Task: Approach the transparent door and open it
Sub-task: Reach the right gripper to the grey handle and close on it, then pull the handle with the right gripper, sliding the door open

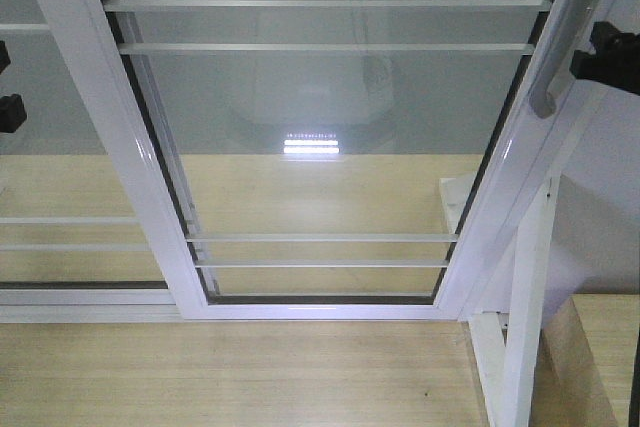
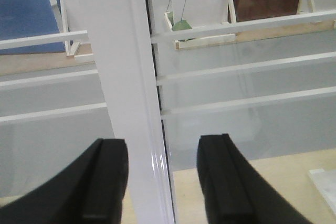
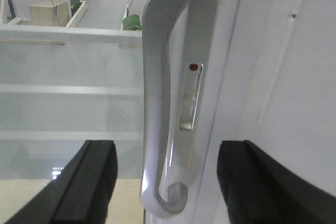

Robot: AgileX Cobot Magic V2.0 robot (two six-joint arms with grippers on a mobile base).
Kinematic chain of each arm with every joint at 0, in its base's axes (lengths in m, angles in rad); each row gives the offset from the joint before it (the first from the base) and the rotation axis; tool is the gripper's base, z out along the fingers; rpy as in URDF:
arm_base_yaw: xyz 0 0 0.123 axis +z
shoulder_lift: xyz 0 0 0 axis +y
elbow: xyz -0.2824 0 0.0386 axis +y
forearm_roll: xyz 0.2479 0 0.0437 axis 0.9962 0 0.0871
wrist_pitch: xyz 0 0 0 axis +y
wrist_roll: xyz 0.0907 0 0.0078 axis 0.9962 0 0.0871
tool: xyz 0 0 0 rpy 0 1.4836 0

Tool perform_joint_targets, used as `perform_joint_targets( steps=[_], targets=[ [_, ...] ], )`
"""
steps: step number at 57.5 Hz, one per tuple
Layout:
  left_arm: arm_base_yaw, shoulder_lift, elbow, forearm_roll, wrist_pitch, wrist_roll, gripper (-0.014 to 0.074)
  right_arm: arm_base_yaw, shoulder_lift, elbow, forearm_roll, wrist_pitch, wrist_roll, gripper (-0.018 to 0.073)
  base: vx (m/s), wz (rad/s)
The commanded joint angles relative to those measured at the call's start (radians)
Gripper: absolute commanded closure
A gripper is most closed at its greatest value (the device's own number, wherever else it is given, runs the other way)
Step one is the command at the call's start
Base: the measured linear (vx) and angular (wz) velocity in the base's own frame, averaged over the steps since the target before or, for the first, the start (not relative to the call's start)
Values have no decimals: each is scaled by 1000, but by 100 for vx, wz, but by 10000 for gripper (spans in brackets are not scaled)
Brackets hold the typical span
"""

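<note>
Right gripper (image 3: 168, 153), jaws spread, is still short of the curved grey pull handle (image 3: 157, 93) on the right edge of the transparent door (image 1: 330, 117). Left gripper (image 2: 163, 148), also spread, is back from a white frame upright (image 2: 123, 77). Pale wood flooring (image 1: 230, 377) is seen below the door and through its glass.

Lab w/ glass door rig (image 1: 320, 97), wood floor (image 1: 250, 372)
</note>
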Motion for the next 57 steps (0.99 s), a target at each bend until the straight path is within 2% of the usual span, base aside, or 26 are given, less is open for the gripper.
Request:
perform_joint_targets(
  steps=[1,21,36,40,57],
  targets=[
    [-5,5,-31,-4,-61,-10,151,-4,32,-96,-13,-80,2,65,0,0],
    [-5,39,-31,-4,-76,-10,151,-4,230,-306,-15,-78,1,65,0,0],
    [-5,40,-31,-4,-76,-10,151,-4,318,-380,-15,-79,0,72,0,0],
    [-5,40,-31,-4,-76,-10,151,-4,336,-390,-15,-95,0,90,0,0],
    [-5,40,-31,-4,-76,-10,153,-3,370,-407,-14,-101,-1,270,0,0]
  ],
)
